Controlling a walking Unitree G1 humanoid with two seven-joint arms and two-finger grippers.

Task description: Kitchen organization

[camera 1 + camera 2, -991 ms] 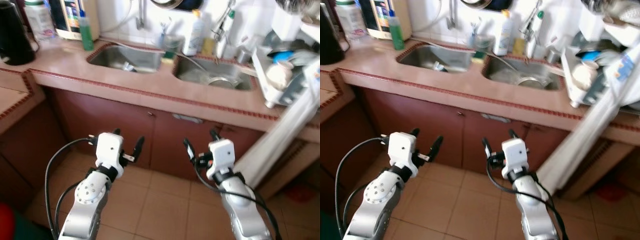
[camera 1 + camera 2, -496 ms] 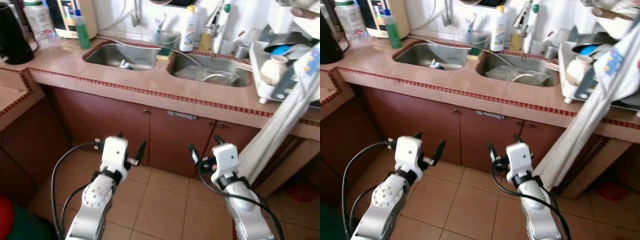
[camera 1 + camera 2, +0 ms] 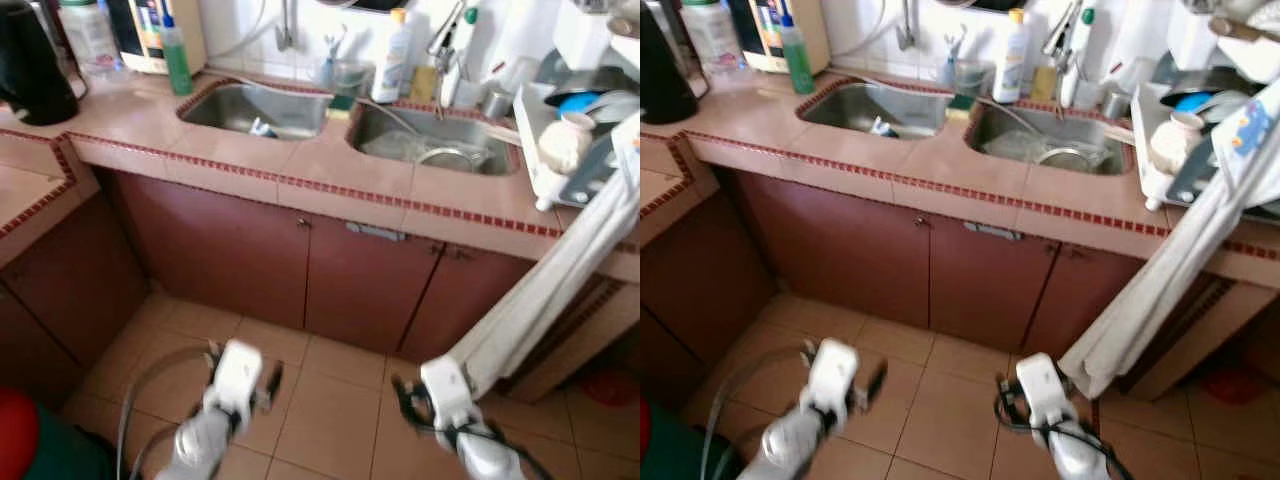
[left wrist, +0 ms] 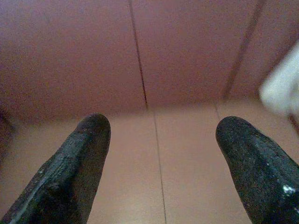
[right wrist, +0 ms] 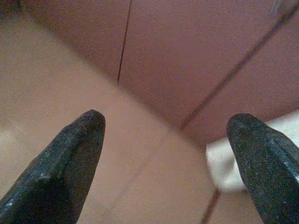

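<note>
A tiled counter (image 3: 330, 165) carries a double sink: the left basin (image 3: 255, 108) holds a small item, the right basin (image 3: 430, 145) holds a bowl and clutter. A dish rack (image 3: 580, 150) with crockery stands at the right end. My left gripper (image 3: 245, 365) and right gripper (image 3: 428, 392) hang low over the floor tiles in front of the cabinet doors (image 3: 370, 285). Both are blurred in the eye views. In the wrist views the left gripper (image 4: 161, 135) and right gripper (image 5: 166, 135) are open, with nothing between the fingers.
A white towel (image 3: 540, 290) hangs from the rack down past the cabinet, close to my right gripper. A green bottle (image 3: 177, 62), a white bottle (image 3: 397, 60) and a black kettle (image 3: 35, 70) stand on the counter. A side counter juts out at the left, above a red object (image 3: 15, 435).
Both arms have dropped from cabinet-door height to low over the floor. The fingers stay apart. The camera has shifted a little, so the counter sits slightly differently in view.
</note>
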